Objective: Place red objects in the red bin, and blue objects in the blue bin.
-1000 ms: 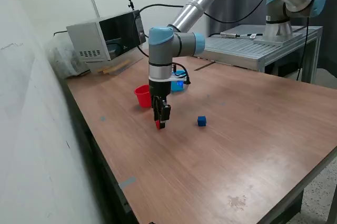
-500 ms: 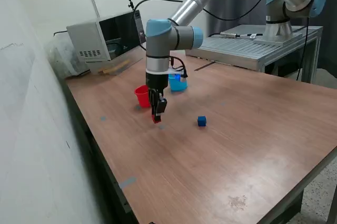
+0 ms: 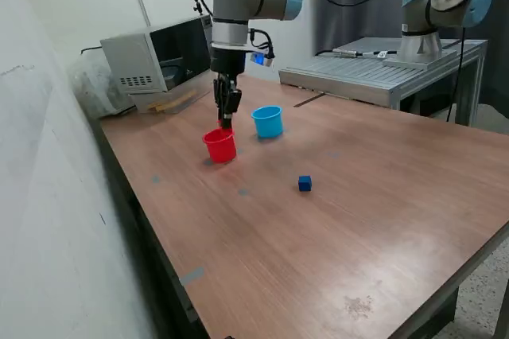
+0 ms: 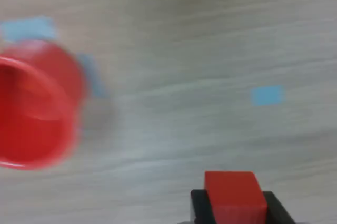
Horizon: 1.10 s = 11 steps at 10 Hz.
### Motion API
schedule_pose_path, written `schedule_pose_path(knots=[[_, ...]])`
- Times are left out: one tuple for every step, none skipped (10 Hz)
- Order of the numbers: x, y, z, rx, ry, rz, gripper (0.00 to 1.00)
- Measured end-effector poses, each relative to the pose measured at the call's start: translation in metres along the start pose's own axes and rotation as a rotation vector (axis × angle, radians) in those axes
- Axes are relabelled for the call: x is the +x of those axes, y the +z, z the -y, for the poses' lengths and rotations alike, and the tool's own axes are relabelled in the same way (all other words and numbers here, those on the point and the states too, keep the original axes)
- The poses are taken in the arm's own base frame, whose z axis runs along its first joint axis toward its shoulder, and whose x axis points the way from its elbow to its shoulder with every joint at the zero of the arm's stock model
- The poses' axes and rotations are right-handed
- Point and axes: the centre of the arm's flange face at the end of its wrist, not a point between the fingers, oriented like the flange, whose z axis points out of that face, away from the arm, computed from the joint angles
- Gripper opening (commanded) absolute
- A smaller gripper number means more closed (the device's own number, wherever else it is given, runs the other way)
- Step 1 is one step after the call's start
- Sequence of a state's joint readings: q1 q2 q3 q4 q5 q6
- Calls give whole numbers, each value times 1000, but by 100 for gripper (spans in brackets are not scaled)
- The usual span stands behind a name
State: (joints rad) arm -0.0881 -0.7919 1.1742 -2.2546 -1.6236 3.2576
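Note:
My gripper (image 3: pixel 226 122) is shut on a small red cube (image 4: pixel 235 196), which it holds in the air high in front of the red cup (image 3: pixel 220 146). In the wrist view the cube sits between the two dark fingers (image 4: pixel 200 209) and the red cup (image 4: pixel 31 113) is blurred, off to one side. The light blue cup (image 3: pixel 268 122) stands just to the exterior view's right of the red cup. One dark blue cube (image 3: pixel 305 184) lies on the table nearer the front. The other red cube and the other blue cube are not in view.
A grey box-like appliance (image 3: pixel 155 56) stands at the back of the wooden table (image 3: pixel 358 227). A metal bench (image 3: pixel 382 68) with a second arm base stands at the exterior view's right. Small blue tape marks (image 4: pixel 267 95) are on the tabletop.
My gripper has risen off the table with the red cube and moved back toward the red cup, but is still in front of it.

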Motion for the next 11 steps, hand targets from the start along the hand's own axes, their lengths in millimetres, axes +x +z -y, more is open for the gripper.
schedule_pose_path(knots=[[-34,1,-1,19,36,18,0],[-72,2,-2,35,79,35,0],[-108,2,-2,46,122,50,0],[-133,2,-1,55,148,59,0],[-146,2,2,62,155,64,0],[-153,2,4,68,153,65,0],[-155,3,7,73,147,63,0],[-153,3,8,76,134,59,0],[-151,4,10,80,120,56,0],[-149,4,11,81,110,53,0],[-147,4,11,80,105,52,0]])
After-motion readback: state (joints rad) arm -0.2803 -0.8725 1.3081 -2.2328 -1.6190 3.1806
